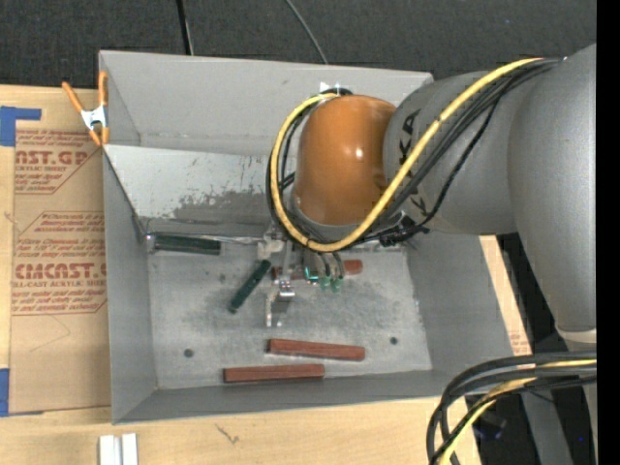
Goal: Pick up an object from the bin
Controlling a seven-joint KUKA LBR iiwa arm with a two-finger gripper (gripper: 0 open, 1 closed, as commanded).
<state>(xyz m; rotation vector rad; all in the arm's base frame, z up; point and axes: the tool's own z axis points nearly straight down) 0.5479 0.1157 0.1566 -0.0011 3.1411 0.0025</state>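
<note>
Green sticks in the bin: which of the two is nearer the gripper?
The slanted green stick, lying just left of the gripper. The other green stick lies level along the foot of the back wall, farther left.

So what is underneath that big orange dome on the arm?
Below the orange dome the pincer pokes down toward the bin floor, beside a dark green stick. A small red piece peeks out; the rest of it is covered.
</note>
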